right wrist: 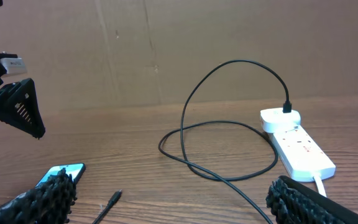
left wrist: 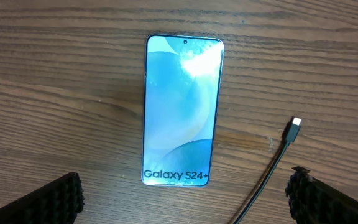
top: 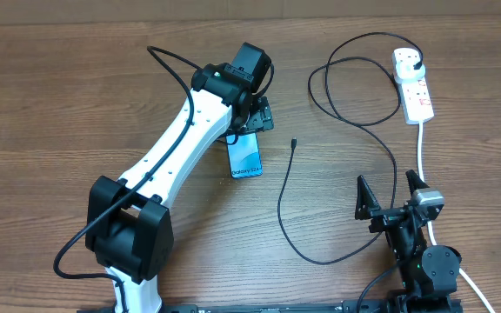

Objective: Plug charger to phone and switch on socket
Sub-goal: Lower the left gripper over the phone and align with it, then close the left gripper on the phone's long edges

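**Both arms hover with fingers apart; cable not in the phone**

Overhead: the phone (top: 245, 157) lies face up near the middle of the bench (top: 59, 104), its far end hidden under the left fingers (top: 259, 115), which hang above it. The charger (top: 281, 209) loops across the bench; its small tip lies loose just right of the phone, not touching it. Its black plug sits in the far end of the socket (top: 413, 87) at the far right. The right fingers (top: 364, 198) stand wide apart at the near right, holding nothing.

Left wrist: the phone (left wrist: 182, 109) lies flat with its blue screen up. The charger (left wrist: 293, 130) tip rests to its right. The left fingers (left wrist: 55, 199) are spread wide and empty.

Right wrist: the right fingers (right wrist: 309, 202) are spread in the foreground. The socket (right wrist: 297, 146) lies far right and the phone (right wrist: 64, 173) near left.
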You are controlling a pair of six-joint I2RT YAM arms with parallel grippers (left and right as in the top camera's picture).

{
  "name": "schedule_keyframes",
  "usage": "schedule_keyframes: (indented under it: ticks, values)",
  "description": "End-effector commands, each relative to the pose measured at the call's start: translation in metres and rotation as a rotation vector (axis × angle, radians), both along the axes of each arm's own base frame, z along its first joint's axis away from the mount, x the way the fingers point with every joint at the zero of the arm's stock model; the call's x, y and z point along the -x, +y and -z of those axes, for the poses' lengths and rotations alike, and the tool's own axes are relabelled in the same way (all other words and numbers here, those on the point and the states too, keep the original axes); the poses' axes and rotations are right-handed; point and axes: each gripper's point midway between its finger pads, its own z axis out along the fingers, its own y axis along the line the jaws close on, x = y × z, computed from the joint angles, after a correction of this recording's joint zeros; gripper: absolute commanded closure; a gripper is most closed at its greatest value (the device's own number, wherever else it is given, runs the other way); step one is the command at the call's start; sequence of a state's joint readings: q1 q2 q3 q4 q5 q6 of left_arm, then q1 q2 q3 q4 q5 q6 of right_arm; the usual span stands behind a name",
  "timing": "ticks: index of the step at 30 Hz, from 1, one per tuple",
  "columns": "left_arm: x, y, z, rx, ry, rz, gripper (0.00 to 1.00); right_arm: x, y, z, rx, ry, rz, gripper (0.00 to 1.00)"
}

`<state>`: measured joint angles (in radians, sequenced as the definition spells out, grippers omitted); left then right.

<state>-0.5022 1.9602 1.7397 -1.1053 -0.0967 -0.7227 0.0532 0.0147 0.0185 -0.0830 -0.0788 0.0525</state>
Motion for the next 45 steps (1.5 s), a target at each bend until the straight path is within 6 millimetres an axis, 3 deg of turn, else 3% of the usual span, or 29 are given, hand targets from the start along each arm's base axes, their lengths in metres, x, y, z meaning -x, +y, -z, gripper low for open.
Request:
schedule_keyframes:
  ticks: [1, 11, 45]
  values:
    - [0.007, 0.001, 0.016, -0.013, 0.041, 0.013, 0.00, 0.000, 0.001, 0.001, -0.004, -0.005, -0.005, 0.00]
    - [0.011, -0.005, 0.050, 0.014, 0.047, 0.025, 0.00, 0.000, 0.001, 0.001, -0.004, -0.005, -0.005, 0.00]
    - [0.007, 0.002, 0.063, -0.062, -0.014, -0.007, 0.00, 0.000, 0.001, 0.001, -0.004, -0.005, -0.005, 0.00]
